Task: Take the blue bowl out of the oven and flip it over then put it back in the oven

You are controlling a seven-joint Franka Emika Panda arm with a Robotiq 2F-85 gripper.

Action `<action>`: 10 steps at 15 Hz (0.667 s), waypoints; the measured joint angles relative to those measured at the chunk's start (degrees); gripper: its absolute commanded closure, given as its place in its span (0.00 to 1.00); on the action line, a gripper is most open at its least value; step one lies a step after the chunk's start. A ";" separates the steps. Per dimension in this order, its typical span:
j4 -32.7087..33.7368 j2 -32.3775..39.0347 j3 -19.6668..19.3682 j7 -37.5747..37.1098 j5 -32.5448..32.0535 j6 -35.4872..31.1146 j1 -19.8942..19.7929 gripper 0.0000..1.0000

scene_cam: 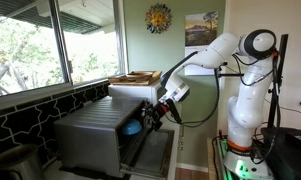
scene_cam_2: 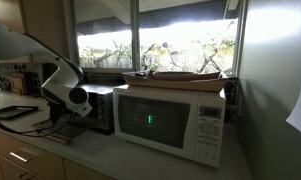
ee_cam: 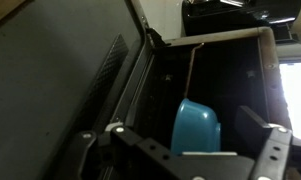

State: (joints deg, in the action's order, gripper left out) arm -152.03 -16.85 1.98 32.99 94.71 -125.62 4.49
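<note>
The blue bowl point(ee_cam: 196, 128) sits inside the dark cavity of the silver oven point(ee_cam: 220, 70), and in the wrist view its rim faces left. My gripper point(ee_cam: 187, 132) is open. Its two fingers stand wide apart on either side of the bowl and do not touch it. In an exterior view the gripper point(scene_cam: 153, 113) is at the oven's point(scene_cam: 90, 135) open front, with the bowl point(scene_cam: 133, 127) showing as a blue patch beside it. In an exterior view my wrist point(scene_cam_2: 75, 98) hides the oven's point(scene_cam_2: 102, 108) mouth, and the bowl is hidden.
The oven's door point(scene_cam: 150, 150) hangs open and down. A white microwave point(scene_cam_2: 170, 122) with a wooden tray point(scene_cam_2: 180, 76) on top stands beside the oven. Windows run behind the counter point(scene_cam_2: 100, 155). The robot base point(scene_cam: 240, 140) stands to the side.
</note>
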 measured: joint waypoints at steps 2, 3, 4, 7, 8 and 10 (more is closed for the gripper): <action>0.33 0.98 0.02 1.99 2.43 1.06 -0.12 0.00; 0.51 1.48 0.03 2.83 3.55 1.72 -0.24 0.00; 0.62 1.93 0.04 3.53 4.59 2.23 -0.34 0.00; 0.91 3.17 0.19 5.17 7.04 3.39 -0.75 0.00; 1.06 3.58 0.21 5.56 7.62 3.72 -0.87 0.02; 1.45 4.34 0.23 6.08 8.57 4.23 -1.04 0.06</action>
State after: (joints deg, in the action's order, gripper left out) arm -150.58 -12.51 2.21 39.07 103.28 -121.39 3.44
